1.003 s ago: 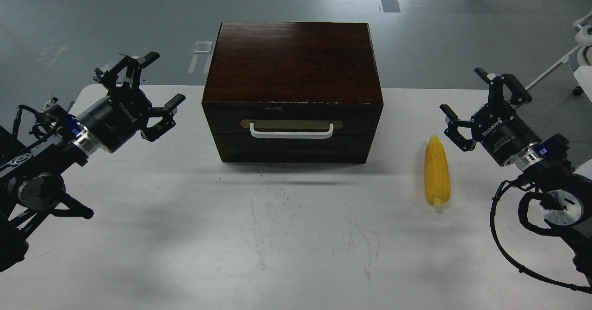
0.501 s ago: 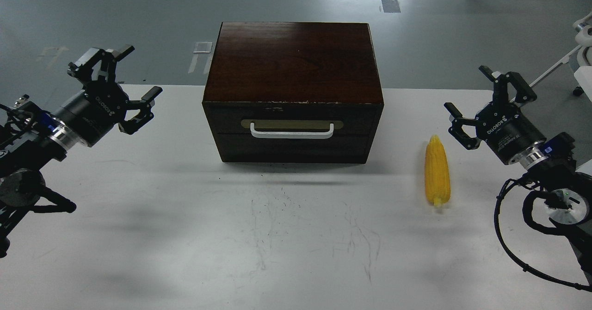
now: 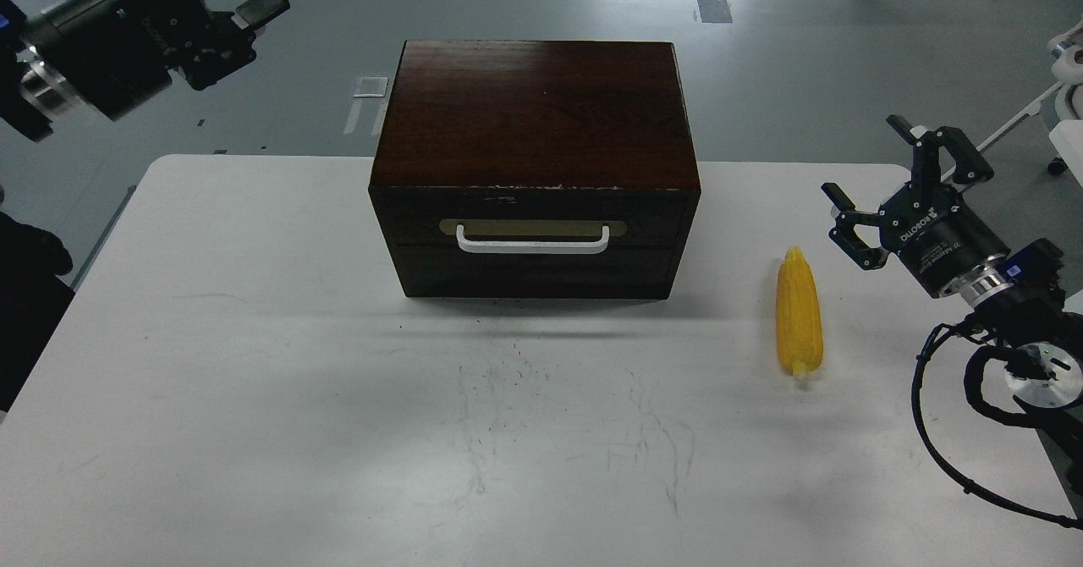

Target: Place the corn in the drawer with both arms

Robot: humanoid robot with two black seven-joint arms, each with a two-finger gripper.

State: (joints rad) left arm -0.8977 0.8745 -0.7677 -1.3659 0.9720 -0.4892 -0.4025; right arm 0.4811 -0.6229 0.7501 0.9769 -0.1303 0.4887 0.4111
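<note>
Right black two-fingered gripper (image 3: 901,190) hovers with fingers spread beside the ridged yellow corn cob (image 3: 799,317) on the white table (image 3: 254,338), likely readying a grasp. Left gripper (image 3: 216,21) is partly cropped, spread unclear. The dark wooden box's drawer (image 3: 533,241) sits closed.

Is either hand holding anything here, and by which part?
Nothing is held. The right hand is open beside the corn, not touching it; the left hand is raised, empty.
</note>
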